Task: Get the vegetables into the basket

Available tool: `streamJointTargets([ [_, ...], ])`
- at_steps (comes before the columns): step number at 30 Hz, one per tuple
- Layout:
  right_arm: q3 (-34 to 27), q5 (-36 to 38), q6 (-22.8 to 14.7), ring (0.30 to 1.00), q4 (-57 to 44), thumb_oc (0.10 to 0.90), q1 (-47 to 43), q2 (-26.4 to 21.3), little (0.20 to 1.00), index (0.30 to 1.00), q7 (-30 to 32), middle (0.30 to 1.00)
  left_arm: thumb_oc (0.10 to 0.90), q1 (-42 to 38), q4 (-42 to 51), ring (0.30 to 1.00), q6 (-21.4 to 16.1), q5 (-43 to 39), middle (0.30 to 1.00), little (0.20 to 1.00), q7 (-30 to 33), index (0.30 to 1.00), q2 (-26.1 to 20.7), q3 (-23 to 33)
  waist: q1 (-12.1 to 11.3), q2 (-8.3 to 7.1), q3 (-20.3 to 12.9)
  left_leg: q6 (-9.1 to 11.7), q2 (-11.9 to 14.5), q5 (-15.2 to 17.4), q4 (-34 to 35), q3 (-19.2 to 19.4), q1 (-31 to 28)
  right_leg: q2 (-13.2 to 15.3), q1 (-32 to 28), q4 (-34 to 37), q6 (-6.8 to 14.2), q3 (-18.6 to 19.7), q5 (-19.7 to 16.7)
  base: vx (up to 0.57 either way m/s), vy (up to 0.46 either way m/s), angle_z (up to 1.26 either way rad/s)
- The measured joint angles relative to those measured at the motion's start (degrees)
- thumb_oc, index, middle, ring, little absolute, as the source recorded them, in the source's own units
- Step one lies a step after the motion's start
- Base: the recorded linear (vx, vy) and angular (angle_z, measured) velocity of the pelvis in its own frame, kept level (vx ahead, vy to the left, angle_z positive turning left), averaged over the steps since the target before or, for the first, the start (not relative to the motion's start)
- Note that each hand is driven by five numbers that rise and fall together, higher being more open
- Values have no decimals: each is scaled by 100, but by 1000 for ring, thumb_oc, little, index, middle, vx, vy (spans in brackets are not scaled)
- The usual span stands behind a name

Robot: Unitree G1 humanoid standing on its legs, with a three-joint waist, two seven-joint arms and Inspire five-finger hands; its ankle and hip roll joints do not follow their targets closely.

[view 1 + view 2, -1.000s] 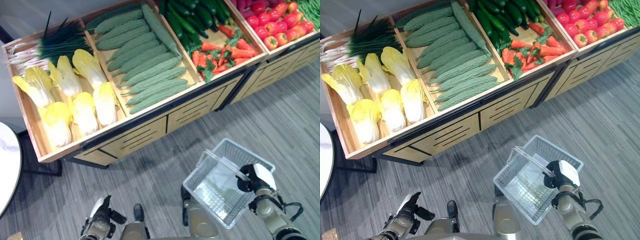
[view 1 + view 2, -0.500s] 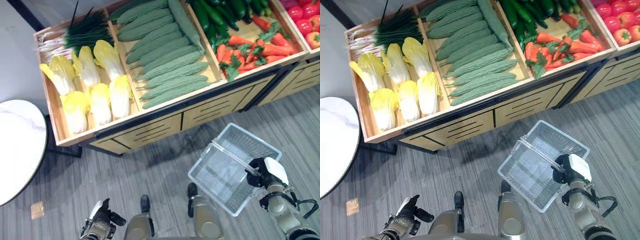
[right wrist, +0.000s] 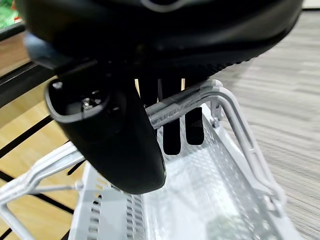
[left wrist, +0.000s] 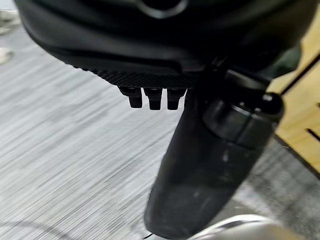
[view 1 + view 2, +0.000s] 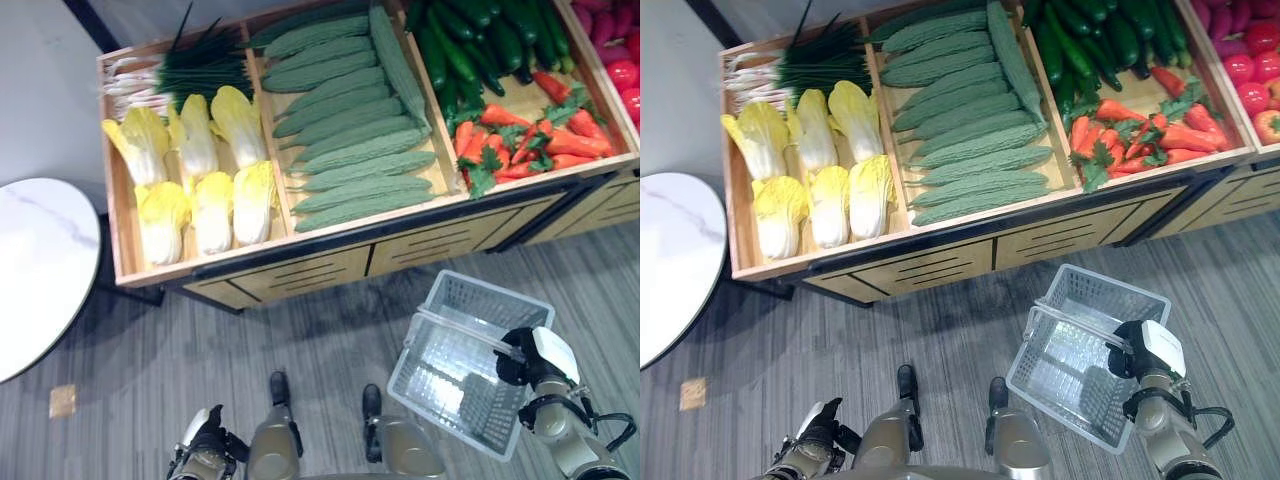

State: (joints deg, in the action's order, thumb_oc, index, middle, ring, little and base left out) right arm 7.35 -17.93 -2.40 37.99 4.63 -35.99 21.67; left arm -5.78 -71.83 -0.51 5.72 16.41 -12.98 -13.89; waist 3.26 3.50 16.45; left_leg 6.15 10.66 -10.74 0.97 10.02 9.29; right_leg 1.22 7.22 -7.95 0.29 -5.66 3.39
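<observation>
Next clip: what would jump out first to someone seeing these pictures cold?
The long wooden produce stand across the top: pale yellow cabbages at its left, a big pile of bumpy green gourds in the middle, carrots to the right. Below it, over the grey floor, the right hand grips the handle of an empty white plastic basket. The left hand hangs low at the lower left.

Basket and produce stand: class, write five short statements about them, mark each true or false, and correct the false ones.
1. The right hand holds the basket by its handle. True.
2. The basket already holds a cabbage. False: nothing lies in it.
3. The bitter gourds lie in the bin between the cabbages and the carrots. True.
4. The left hand grips a carrot. False: it hangs low over the floor, holding nothing.
5. The basket stands on the stand. False: it is held over the floor.
</observation>
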Motion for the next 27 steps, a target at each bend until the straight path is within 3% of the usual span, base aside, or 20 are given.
streamJointTargets([
  [1, 23, -1, 5, 300, 16, 400, 30, 5, 300, 300, -1, 300, 900, -29, 2, 1000, 0, 0, 1000, 1000, 5, 1000, -33, 1, 29, -75, -4, -73, -103, 114, 94, 45, -40, 89, 73, -73, 115, 52, 54, 106, 215, -15],
  [4, 85, -8, -6, 300, 413, 400, -132, 429, 300, 300, 12, 300, 900, -116, -22, 1000, -10, -2, 1000, 1000, -2, 1000, -282, 1, 95, -598, -108, -472, -707, 409, 113, 384, -79, 683, 193, -112, 430, 302, 19, 88, 279, -22],
  [7, 377, -10, -16, 300, 552, 400, -319, 611, 300, 300, 12, 300, 900, -287, 14, 1000, -119, -17, 1000, 1000, 5, 1000, -481, 14, 61, -736, -116, -681, -994, 551, 124, 527, -114, 974, 234, -131, 628, 421, -119, 61, 258, -13],
  [11, 438, -9, -48, 300, 560, 400, -488, 811, 300, 300, 32, 300, 900, -346, 14, 1000, -110, -30, 1000, 1000, 126, 1000, -716, 100, -65, -818, -113, -829, -1135, 584, 230, 622, -182, 1044, 254, -66, 855, 526, -385, 4, 183, -10],
  [13, 647, 5, -48, 300, 806, 400, -806, 873, 300, 300, 41, 300, 900, -353, -95, 1000, -114, -35, 1000, 1000, 110, 1000, -632, 77, -62, -865, -90, -973, -1111, 686, 217, 715, -266, 1060, 492, -615, 889, 345, -400, 7, 135, -26],
  [15, 752, 8, -133, 300, 1039, 400, -1025, 904, 300, 300, 86, 300, 900, -421, -193, 1000, -112, -86, 1000, 1000, 106, 1000, -586, 62, -53, -844, -90, -1015, -1079, 634, 408, 632, -430, 1043, 780, -1068, 993, 410, -230, 17, -3, -7],
  [17, 811, 6, -124, 300, 1084, 400, -1051, 940, 300, 300, 88, 300, 900, -453, -147, 1000, -153, -147, 1000, 1000, 115, 1000, -635, 51, -80, -941, -102, -1050, -1090, 614, 406, 614, -390, 1078, 811, -548, 988, 461, -297, 27, -67, 18],
  [19, 830, 9, -116, 300, 1257, 400, -1085, 1008, 300, 300, 103, 300, 900, -483, -133, 1000, -145, -177, 1000, 1000, 115, 1000, -618, 18, -48, -935, -97, -1050, -1094, 600, 403, 496, -386, 1076, 835, -87, 964, 512, -424, 23, -136, 28],
  [22, 872, 9, -99, 300, 1730, 400, -1042, 1155, 300, 300, 105, 300, 900, -461, -150, 1000, -117, -188, 1000, 1000, 113, 1000, -622, 11, -68, -949, -97, -930, -1155, 531, 402, 295, -469, 1068, 685, 519, 891, 535, -812, 7, -130, 46],
  [23, 871, 8, -71, 300, 1867, 400, -981, 1188, 300, 300, 106, 300, 900, -439, -145, 1000, -117, -188, 1000, 1000, 114, 1000, -625, 18, -84, -968, -93, -846, -1203, 534, 403, 203, -523, 1090, 569, 664, 906, 541, -1126, -3, -186, 51],
  [27, 852, 2, -29, 300, 2202, 400, -1075, 1208, 300, 300, 101, 300, 900, -210, -98, 1000, -103, -239, 1000, 1000, 123, 1000, -553, 119, -163, -692, -100, -507, -845, 552, 403, 152, -523, 722, 328, 1145, 675, 363, -1268, 4, -170, -1],
])
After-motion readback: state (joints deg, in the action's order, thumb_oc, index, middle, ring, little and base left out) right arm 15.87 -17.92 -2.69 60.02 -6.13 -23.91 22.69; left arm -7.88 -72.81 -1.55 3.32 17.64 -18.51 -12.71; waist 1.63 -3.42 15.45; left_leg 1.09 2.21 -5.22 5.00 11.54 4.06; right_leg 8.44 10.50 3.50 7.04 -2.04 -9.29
